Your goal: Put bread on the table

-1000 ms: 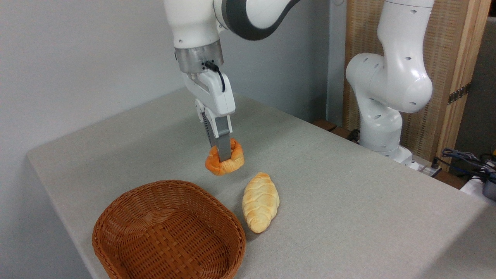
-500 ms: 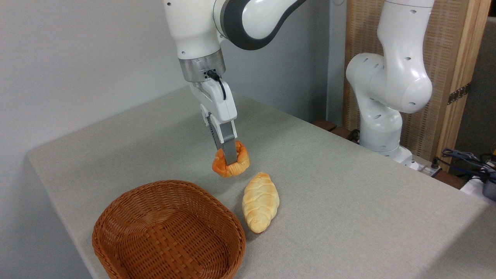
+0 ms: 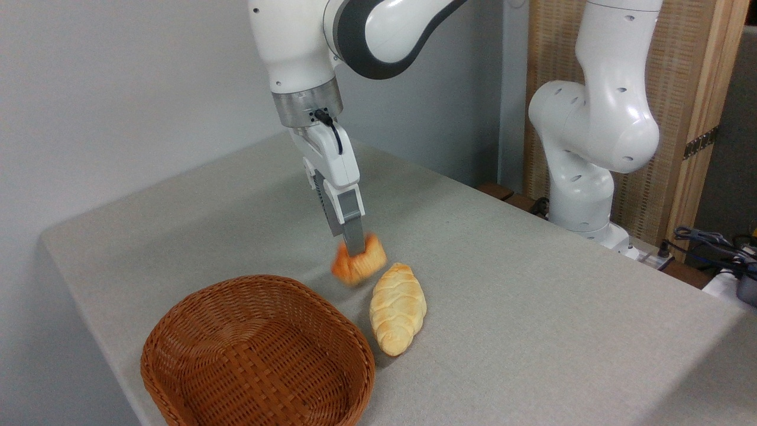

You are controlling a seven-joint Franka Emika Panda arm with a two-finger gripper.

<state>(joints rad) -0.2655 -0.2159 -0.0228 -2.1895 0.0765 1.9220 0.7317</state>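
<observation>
Letting go of the bread is the step in hand, and doing it well is mostly a matter of patience. The gripper (image 3: 353,247) hangs from a slightly tilted wrist with its jaws opening to let go of the small orange bun, which is motion-blurred and sits just above the table (image 3: 532,307) — whether its underside already touches the grey cloth cannot be told from this view.

The bun is between the wicker basket (image 3: 258,354), which is empty, and the pale braided loaf (image 3: 397,307), whose upper tip is very near the bun's right side. The robot would do best to hold still, not drifting right, so the bun does not nudge the loaf or land on its end.

Release should wait until the bun rests on the cloth; letting go early would probably drop it, and a round bun may roll toward the basket or the loaf. The soft crust looks pressed in by the grip, so the jaws should part slowly and widely enough that it does not cling to one finger (image 3: 353,232) — then the arm should lift straight up before moving away.
</observation>
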